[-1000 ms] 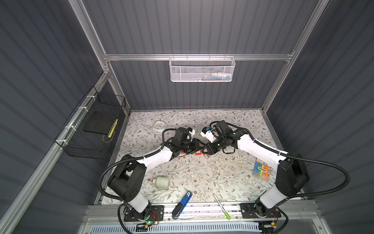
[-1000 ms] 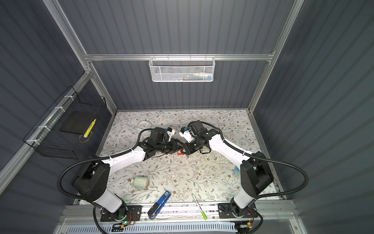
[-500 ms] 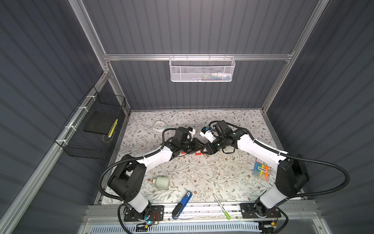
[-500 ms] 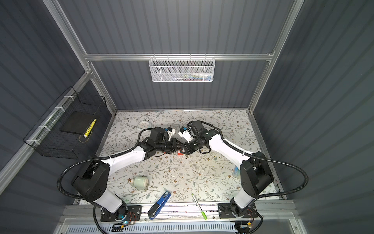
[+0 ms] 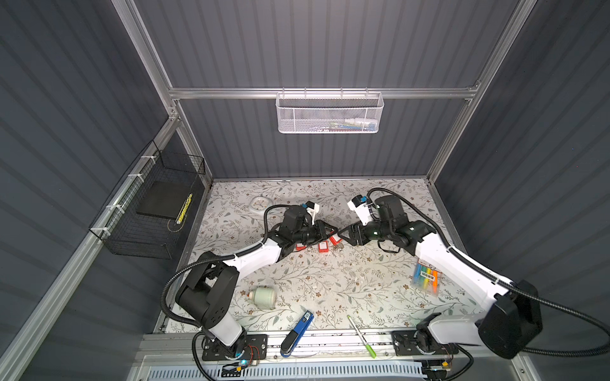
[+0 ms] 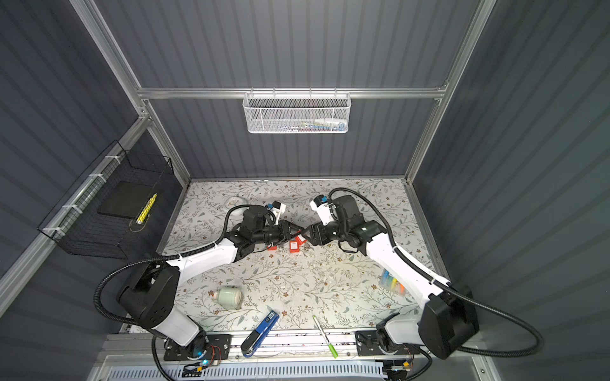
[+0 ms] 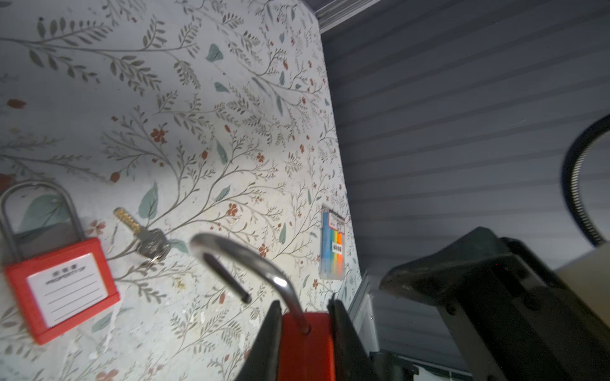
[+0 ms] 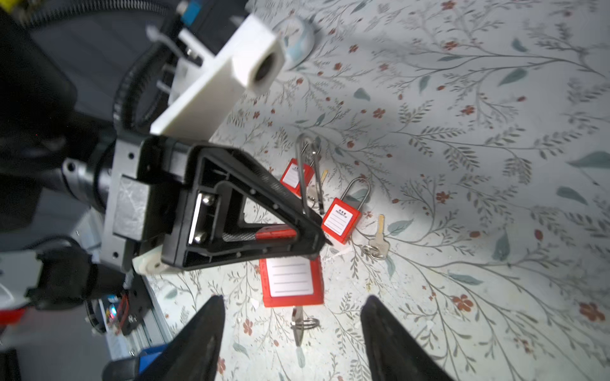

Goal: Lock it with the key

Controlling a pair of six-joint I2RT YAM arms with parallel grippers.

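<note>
My left gripper is shut on the body of a red padlock whose steel shackle stands swung open. In the right wrist view this padlock hangs from the left gripper, with a key and its ring sticking out of its underside. My right gripper is open, its fingers spread to either side of the key and touching nothing. In both top views the left gripper and the right gripper face each other tip to tip mid-table.
Two more red padlocks and a loose key lie on the floral mat under the grippers. A highlighter pack, pale green cylinder, blue tool and green pen lie nearer the front.
My right gripper's jaws have spread wider apart. The left gripper has closed a little and has lifted the padlock slightly.
</note>
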